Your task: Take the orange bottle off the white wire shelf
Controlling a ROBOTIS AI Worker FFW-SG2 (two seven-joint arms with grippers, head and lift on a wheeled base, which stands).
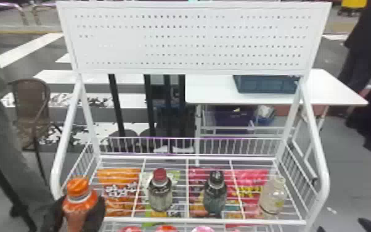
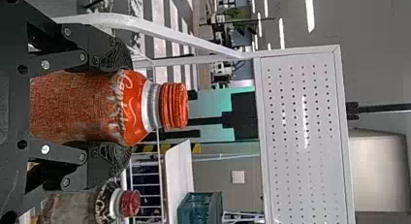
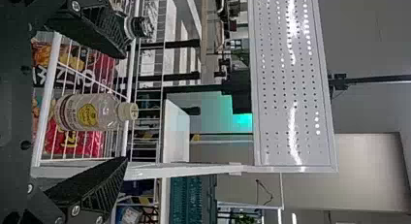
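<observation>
The orange bottle (image 1: pixel 80 197) stands upright at the shelf's front left corner, held in my left gripper (image 1: pixel 80 213), whose dark fingers flank its body. In the left wrist view, both pads of my left gripper (image 2: pixel 115 107) press against the orange bottle (image 2: pixel 82 107) just below its shoulder; its cap is free. Dark tips of my right gripper (image 1: pixel 343 226) show at the head view's lower right edge. Seen from its wrist, my right gripper (image 3: pixel 125 107) is open, with a clear bottle farther off between its fingers. The white wire shelf (image 1: pixel 212 221) has its front rail across the bottom.
On the shelf stand a red-capped bottle (image 1: pixel 160 192), a black-capped bottle (image 1: pixel 215 194) and the clear bottle (image 1: pixel 272 197). Snack bags, one orange (image 1: pixel 118 192), lie beneath the wires. White side posts (image 1: pixel 316 142) and a pegboard (image 1: pixel 191 40) frame the rack; a table (image 1: pixel 332 89) is behind.
</observation>
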